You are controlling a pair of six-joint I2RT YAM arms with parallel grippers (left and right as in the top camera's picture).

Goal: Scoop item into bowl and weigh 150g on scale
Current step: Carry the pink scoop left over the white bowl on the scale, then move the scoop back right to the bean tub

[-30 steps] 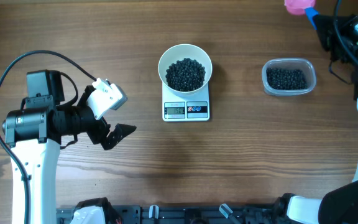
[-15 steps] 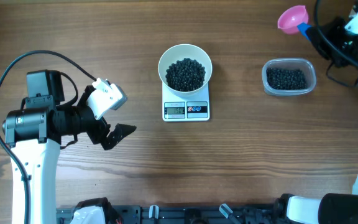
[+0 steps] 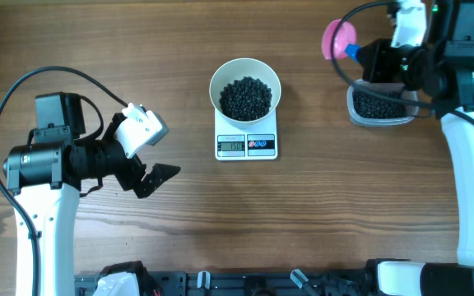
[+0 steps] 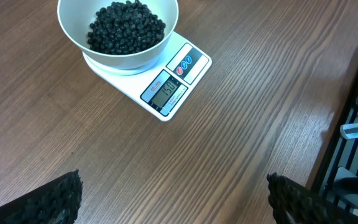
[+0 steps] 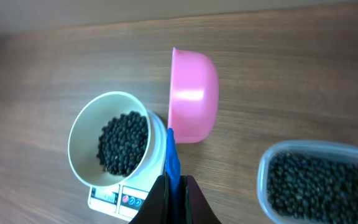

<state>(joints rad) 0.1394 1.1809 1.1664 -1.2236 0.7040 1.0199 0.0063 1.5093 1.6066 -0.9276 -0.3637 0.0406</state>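
Right hand (image 5: pixel 174 198) is pressed together on the blue handle (image 5: pixel 172 152) of the pink scoop (image 5: pixel 194 96), which hangs tipped on its side over the desk (image 3: pixel 303 214). Right below that arm sits the clear tub (image 3: pixel 352 108) with a layer of black beads (image 5: pixel 322 186) in it. Going further out, the white bowl (image 3: pixel 215 86) is at the tub's 9 o'clock, parked on the scale (image 3: pixel 246 146) with its display lit. It holds a decent heap of the same beads. The scoop is at the bowl's 2 o'clock. Way off at the scale's 8 o'clock, the left hand (image 3: pixel 156 151) hovers with its fingers spread wide, pinching nothing.
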